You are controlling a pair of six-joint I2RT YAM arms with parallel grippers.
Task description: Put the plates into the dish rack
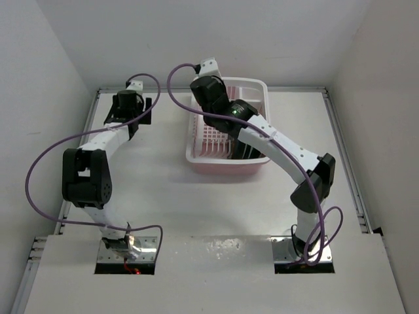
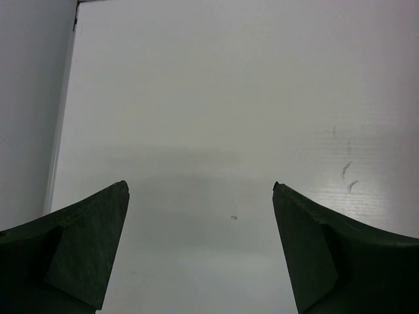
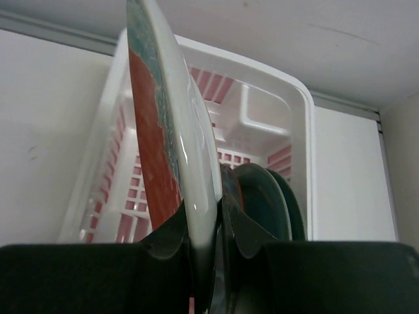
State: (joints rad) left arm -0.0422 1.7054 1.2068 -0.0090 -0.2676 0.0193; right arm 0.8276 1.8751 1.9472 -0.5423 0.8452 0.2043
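Red plate (image 3: 154, 131) is standing on edge, the right gripper (image 3: 206, 219) pinching its lower rim and holding it over the dish rack (image 3: 300, 111). Teal plates (image 3: 265, 196) are leaning upright inside the rack, just beside it. The plate looks stiff, glazed, slick and breakable. The rim hold is narrow, so a slip seems possible. Left gripper (image 2: 201, 190) is gaping wide above the bench (image 2: 229, 98), gripping nothing.

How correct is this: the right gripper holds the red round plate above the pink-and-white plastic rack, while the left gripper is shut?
One point is wrong: the left gripper is open, jaws wide apart, as the left wrist view shows. The rest holds.
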